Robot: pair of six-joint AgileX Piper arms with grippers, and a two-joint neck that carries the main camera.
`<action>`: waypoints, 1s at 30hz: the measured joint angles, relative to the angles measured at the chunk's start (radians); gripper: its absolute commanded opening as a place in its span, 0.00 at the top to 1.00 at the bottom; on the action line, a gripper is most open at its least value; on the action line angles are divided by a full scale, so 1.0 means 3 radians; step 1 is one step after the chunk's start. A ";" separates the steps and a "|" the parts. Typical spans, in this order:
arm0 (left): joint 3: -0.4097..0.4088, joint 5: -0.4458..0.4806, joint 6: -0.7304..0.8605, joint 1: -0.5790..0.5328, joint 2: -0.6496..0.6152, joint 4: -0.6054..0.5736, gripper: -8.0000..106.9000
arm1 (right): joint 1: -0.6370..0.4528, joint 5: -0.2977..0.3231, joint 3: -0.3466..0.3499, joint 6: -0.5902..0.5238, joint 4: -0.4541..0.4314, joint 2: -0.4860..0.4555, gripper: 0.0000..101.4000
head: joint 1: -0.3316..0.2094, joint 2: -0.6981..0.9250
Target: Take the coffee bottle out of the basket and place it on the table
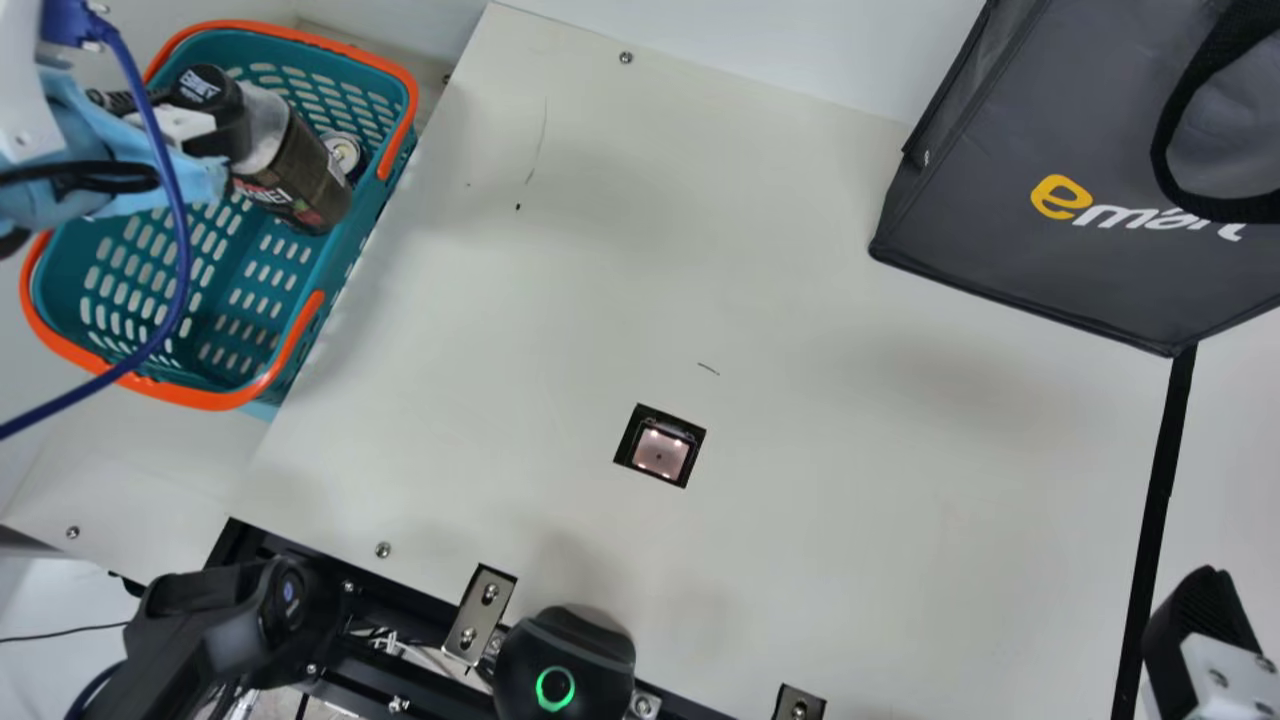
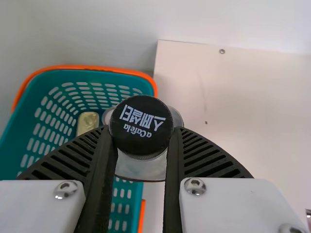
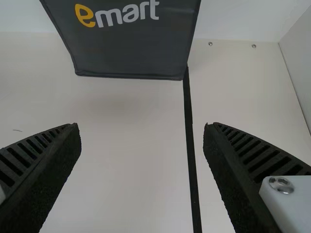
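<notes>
The left claw (image 1: 215,124) is clamped on the coffee bottle (image 1: 300,178) near its black cap (image 2: 141,125), holding it tilted over the basket (image 1: 400,120). The main view shows the bottle's dark, labelled side above the basket's opening; how high its base sits I cannot tell. The right claw (image 1: 1203,610), far to the right of the basket, has its fingers spread apart with nothing between them.

The basket is teal, slotted and rimmed in orange, and stands just beside the counter (image 1: 560,300). Inside, a round can (image 1: 343,155) lies close to the bottle as the main view has it. The left wrist view adds a gold-topped item (image 2: 88,122) in the basket, and looks straight onto the lettered top of the cap.

Well to the right of the basket, across the counter, a dark grey bag (image 1: 1080,240) stands; what it holds I cannot tell. The right wrist view shows a black strip (image 3: 191,145) running along the counter from near the bag's bottom corner.
</notes>
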 measured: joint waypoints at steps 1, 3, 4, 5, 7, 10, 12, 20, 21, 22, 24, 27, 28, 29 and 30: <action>0.0015 0.0007 -0.0051 -0.0059 -0.0029 0.0031 0.84 | 0.0000 0.0000 0.0000 0.0000 0.0000 0.0000 0.10 | 0.0000 0.0000; 0.0055 0.0007 -0.0160 -0.0171 -0.0086 0.0097 0.84 | 0.0000 0.0000 0.0000 0.0000 0.0000 0.0000 0.10 | 0.0000 0.0000; 0.0069 0.0013 -0.0216 -0.0235 -0.0105 0.0137 0.84 | 0.0000 0.0000 0.0000 0.0000 0.0000 0.0000 0.10 | 0.0000 0.0000; 0.0084 0.0013 -0.0273 -0.0298 -0.0134 0.0166 0.84 | 0.0000 0.0000 0.0000 0.0000 0.0000 0.0000 0.10 | 0.0000 0.0000; 0.0105 0.0003 -0.0374 -0.0428 -0.0166 0.0246 0.84 | 0.0000 0.0000 0.0000 0.0000 0.0000 0.0000 0.10 | 0.0000 0.0000; 0.0145 -0.0004 -0.0534 -0.0608 -0.0214 0.0360 0.84 | 0.0000 0.0000 0.0000 0.0000 0.0000 0.0000 0.10 | 0.0000 0.0000; 0.0169 -0.0014 -0.0644 -0.0719 -0.0241 0.0427 0.84 | 0.0000 0.0000 0.0000 0.0000 0.0000 0.0000 0.10 | 0.0000 0.0000; 0.0260 -0.0020 -0.1045 -0.1189 -0.0325 0.0728 0.84 | 0.0000 0.0000 0.0000 0.0000 0.0000 0.0000 0.10 | 0.0000 0.0000; 0.0268 -0.0020 -0.1080 -0.1233 -0.0334 0.0752 0.84 | 0.0000 0.0000 0.0000 0.0000 0.0000 0.0000 0.10 | 0.0000 0.0000; 0.0285 -0.0026 -0.1134 -0.1292 -0.0346 0.0796 0.84 | 0.0000 0.0000 0.0000 0.0000 0.0000 0.0000 0.10 | 0.0000 0.0000; 0.0311 -0.0026 -0.1226 -0.1389 -0.0357 0.0858 0.84 | 0.0000 0.0000 0.0000 0.0000 0.0000 0.0000 0.10 | 0.0000 0.0000; 0.0345 -0.0041 -0.1353 -0.1545 -0.0374 0.0960 0.84 | 0.0000 0.0000 0.0000 0.0000 0.0000 0.0000 0.10 | 0.0000 0.0000; 0.0357 -0.0041 -0.1397 -0.1593 -0.0374 0.0993 0.84 | 0.0000 0.0004 0.0000 0.0000 0.0000 0.0000 0.10 | 0.0000 0.0000; 0.0371 -0.0041 -0.1444 -0.1641 -0.0377 0.1023 0.84 | 0.0000 0.0004 0.0000 0.0000 0.0000 0.0000 0.10 | 0.0000 0.0000; 0.0384 -0.0048 -0.1492 -0.1688 -0.0383 0.1062 0.84 | 0.0000 0.0004 0.0000 0.0000 0.0000 0.0000 0.10 | 0.0000 0.0000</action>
